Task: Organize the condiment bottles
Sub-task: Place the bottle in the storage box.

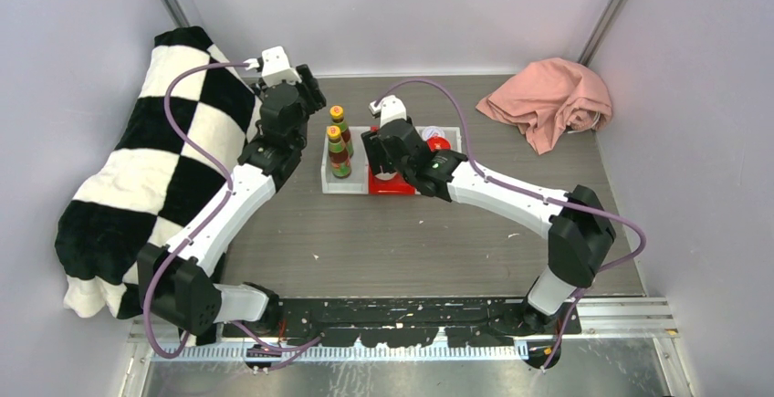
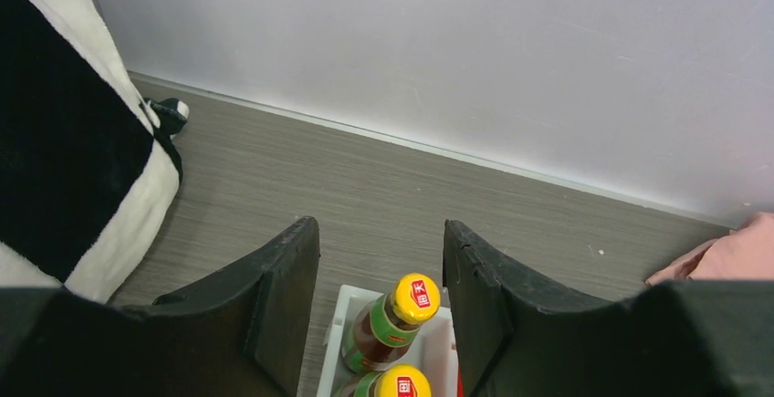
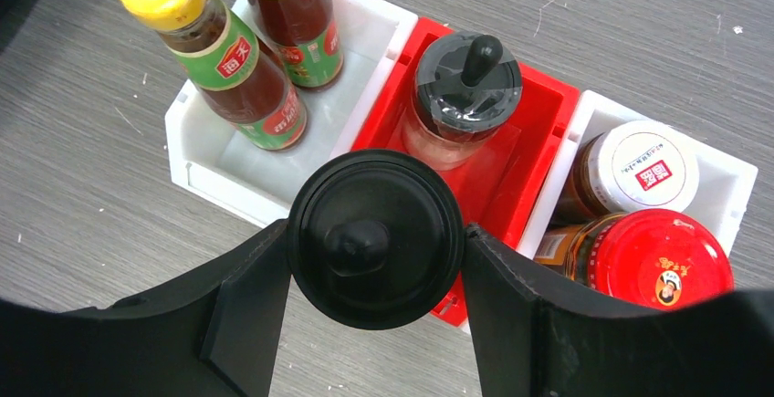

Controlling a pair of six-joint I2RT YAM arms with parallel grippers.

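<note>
Two yellow-capped sauce bottles [image 1: 339, 142] stand in the left white bin [image 1: 327, 178]; they also show in the right wrist view [image 3: 228, 55] and the left wrist view [image 2: 397, 322]. My right gripper [image 3: 374, 260] is shut on a black-lidded shaker [image 3: 376, 237], held above the near end of the red bin [image 3: 538, 114]. A second black-lidded shaker [image 3: 465, 91] stands in the red bin. A red-lidded dark jar [image 3: 657, 255] and a white-lidded jar [image 3: 639, 173] sit in the right white bin [image 3: 739, 178]. My left gripper [image 2: 381, 278] is open and empty above the sauce bottles.
A black-and-white checked blanket [image 1: 146, 169] lies along the left side. A pink cloth [image 1: 548, 100] lies at the back right. The back wall [image 2: 456, 50] is close behind the bins. Bare grey table [image 1: 411, 242] lies in front of the bins.
</note>
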